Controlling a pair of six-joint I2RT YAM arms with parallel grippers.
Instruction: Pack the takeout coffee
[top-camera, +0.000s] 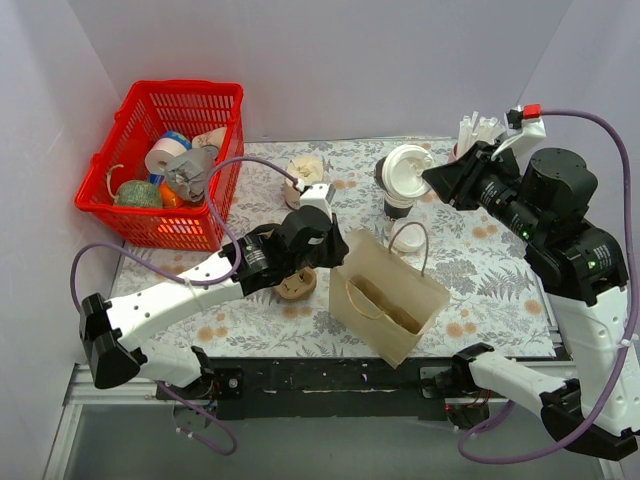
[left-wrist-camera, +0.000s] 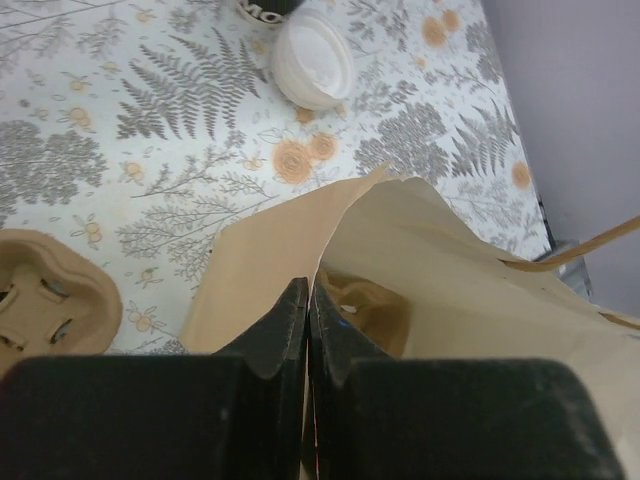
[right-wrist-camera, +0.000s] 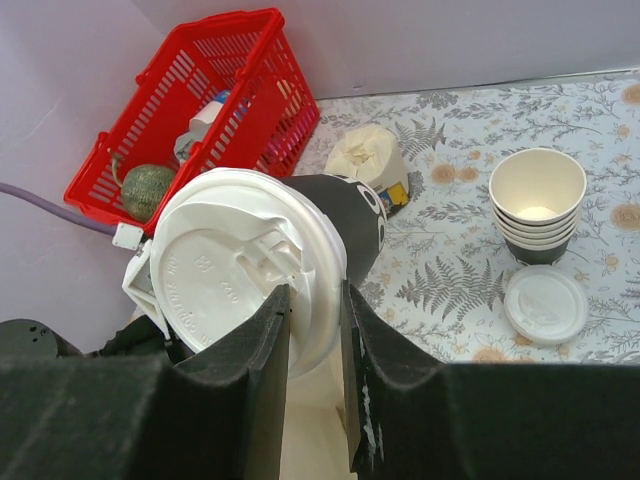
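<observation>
Left gripper (left-wrist-camera: 308, 292) clamped on bag (left-wrist-camera: 262, 275) rim; right gripper (right-wrist-camera: 315, 300) clamped on coffee cup (right-wrist-camera: 240, 262); hold mouth wide, lower upright.

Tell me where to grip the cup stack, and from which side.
The cup stack stands upright with its mouth open, and a lid lies beside it; so probably pinch the top rim from above, one finger inside, one outside.
</observation>
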